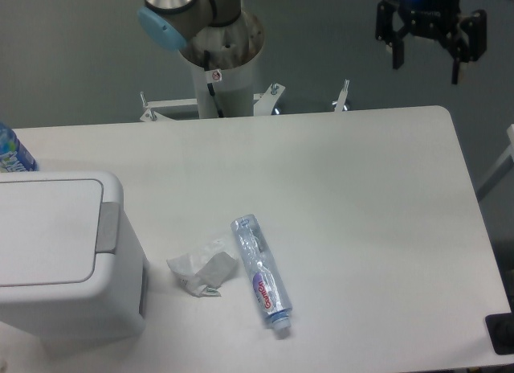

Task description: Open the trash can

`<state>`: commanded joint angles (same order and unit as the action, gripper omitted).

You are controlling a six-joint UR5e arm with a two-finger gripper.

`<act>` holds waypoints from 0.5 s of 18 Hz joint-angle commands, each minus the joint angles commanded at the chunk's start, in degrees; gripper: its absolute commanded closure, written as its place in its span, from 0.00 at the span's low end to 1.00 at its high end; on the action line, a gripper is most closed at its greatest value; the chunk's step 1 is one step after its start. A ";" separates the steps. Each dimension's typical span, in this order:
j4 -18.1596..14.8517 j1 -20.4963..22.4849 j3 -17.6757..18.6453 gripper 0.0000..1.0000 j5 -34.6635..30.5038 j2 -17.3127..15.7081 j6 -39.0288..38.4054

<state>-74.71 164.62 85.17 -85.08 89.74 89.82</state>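
The trash can (60,260) sits at the lower left of the frame, lid down; the gripper (428,63) hangs at the upper right, jaws apart and empty. It should cross over and press squarely on the grey push tab (108,227), staying clear of the lid's edge

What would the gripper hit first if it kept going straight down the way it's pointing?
Probably the bare table near its far right corner, or just past that edge; depth is unclear. The open gripper hangs far from the trash can.
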 joint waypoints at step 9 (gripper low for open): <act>0.26 -3.68 0.35 0.00 -0.52 -0.26 -11.85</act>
<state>-74.45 160.94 85.52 -85.60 89.47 77.98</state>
